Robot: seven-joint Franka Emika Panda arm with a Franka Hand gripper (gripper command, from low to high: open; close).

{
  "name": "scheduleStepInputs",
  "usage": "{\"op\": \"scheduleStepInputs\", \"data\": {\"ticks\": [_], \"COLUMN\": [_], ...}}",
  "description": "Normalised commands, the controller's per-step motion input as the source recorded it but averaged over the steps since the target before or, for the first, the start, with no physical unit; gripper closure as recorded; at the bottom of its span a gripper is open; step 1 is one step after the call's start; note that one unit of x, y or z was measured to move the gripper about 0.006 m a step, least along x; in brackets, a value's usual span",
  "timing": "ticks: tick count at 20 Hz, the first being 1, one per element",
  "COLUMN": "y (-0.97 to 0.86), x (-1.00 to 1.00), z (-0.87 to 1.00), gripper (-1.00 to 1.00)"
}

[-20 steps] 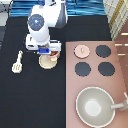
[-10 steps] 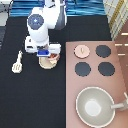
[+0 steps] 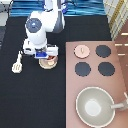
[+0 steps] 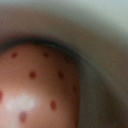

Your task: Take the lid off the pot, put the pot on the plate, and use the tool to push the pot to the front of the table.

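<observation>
Up close, the wrist view is filled by the pot (image 4: 40, 85). A pink-tan rounded surface dotted with red specks is seen there, with a pale curved band arching around it. None of the surroundings are given by that view.

From above, much more is laid out. Nearest the exterior view's bottom, a large grey sink basin is seen in the reddish-brown stove counter (image 3: 71, 92), its faucet at the exterior view's right. Beyond it, three black burners (image 3: 82, 68) are spread over the counter.

Further up, on the black desk (image 3: 30, 100), the spatula (image 3: 18, 62) is laid flat at the exterior view's left. Its long axis runs nearly top to bottom with a slight slant, and the slotted head is turned toward the exterior view's bottom. It is well apart from everything else.

Just beside the counter's edge, the pot (image 3: 50, 62) is found held just over the plate (image 3: 54, 66), with reddish pieces showing inside. The tool (image 3: 45, 56) is held low right over the pot, partly covering it. Whether it is wide or narrow cannot be told.

The lid (image 3: 81, 50) is already off and set knob-up on the counter, next to the far burner.
</observation>
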Motion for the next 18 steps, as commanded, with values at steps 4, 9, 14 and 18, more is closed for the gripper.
{"op": "scheduleStepInputs", "data": {"ticks": [4, 9, 14, 18], "y": [-0.15, 0.10, -0.11, -0.39], "x": [0.28, 0.35, 0.33, 0.16], "z": [0.09, 0.07, 0.19, 0.23], "gripper": [1.00, 1.00, 1.00, 1.00]}}
